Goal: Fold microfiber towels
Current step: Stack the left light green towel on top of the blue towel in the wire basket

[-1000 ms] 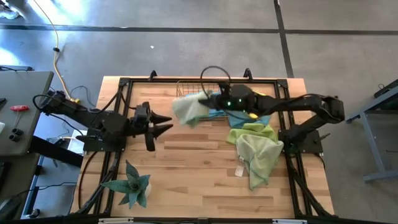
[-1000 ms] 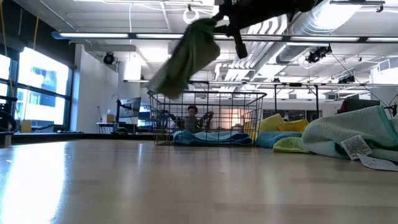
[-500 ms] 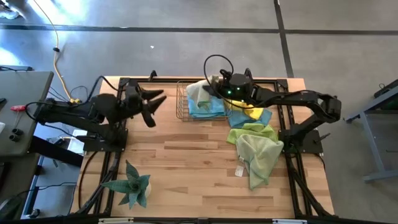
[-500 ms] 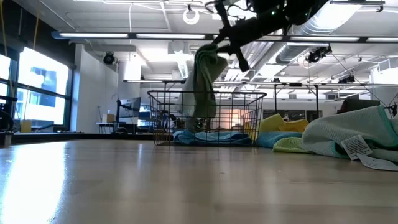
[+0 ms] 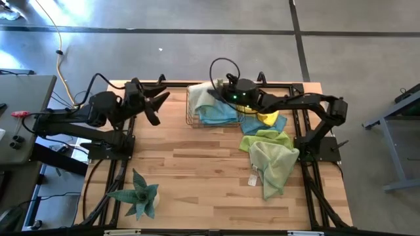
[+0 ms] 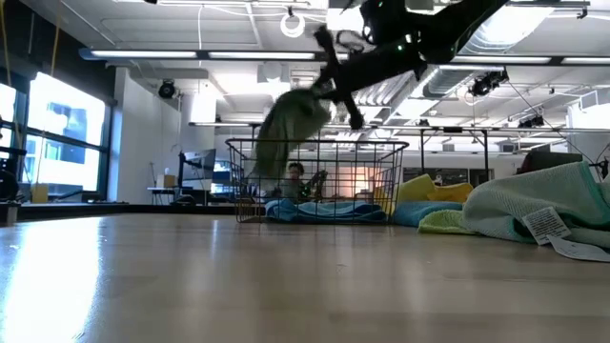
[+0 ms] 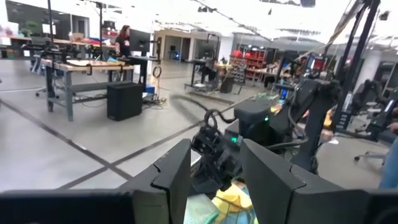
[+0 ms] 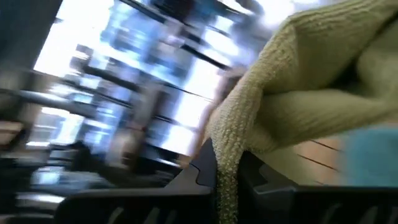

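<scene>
Jaws of the right gripper (image 5: 222, 90) are clamped on a pale green towel (image 5: 205, 97), which has swung back from the open table to hang over the wire basket (image 5: 191, 111). Unfolding has not begun. Left gripper (image 5: 155, 105), jaws apart and empty, has drawn back towards its table edge.

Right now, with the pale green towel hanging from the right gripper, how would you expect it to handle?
Probably floppy: the pale green towel droops in loose folds below the right gripper. Likely light, since it hangs from one pinched spot. It may drape over the wire basket beneath.
</scene>
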`<state>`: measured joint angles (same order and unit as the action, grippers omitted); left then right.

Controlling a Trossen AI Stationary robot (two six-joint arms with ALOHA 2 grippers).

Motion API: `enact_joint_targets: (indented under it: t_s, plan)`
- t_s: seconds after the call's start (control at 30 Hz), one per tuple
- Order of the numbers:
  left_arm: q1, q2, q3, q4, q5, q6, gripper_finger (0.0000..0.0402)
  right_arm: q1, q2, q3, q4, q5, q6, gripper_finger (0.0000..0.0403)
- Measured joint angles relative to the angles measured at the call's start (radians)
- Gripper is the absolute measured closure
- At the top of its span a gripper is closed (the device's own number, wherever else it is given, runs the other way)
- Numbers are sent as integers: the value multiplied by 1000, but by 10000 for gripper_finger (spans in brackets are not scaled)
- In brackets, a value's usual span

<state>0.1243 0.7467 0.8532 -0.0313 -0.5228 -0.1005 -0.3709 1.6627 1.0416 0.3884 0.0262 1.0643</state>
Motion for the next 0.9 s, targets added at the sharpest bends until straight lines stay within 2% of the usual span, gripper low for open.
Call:
enact_joint_targets:
  t_s: [0.13, 0.23, 0.53, 0.8, 0.9]
  plan:
    - [9, 0, 0, -48, 0, -2, 271, -10, 4, -1, -276, 47, -3, 403]
    - [9, 0, 0, -64, -1, -11, 271, -18, 3, -1, -356, 44, -17, 403]
    - [9, 0, 0, -64, -6, 0, 271, -22, 2, -1, -437, 4, -52, 403]
    - [9, 1, 0, -63, -8, -1, 271, -25, 2, 2, -351, -90, -77, 403]
    - [9, 1, 0, -63, -8, -1, 271, -33, 2, 44, -415, -101, -111, 403]
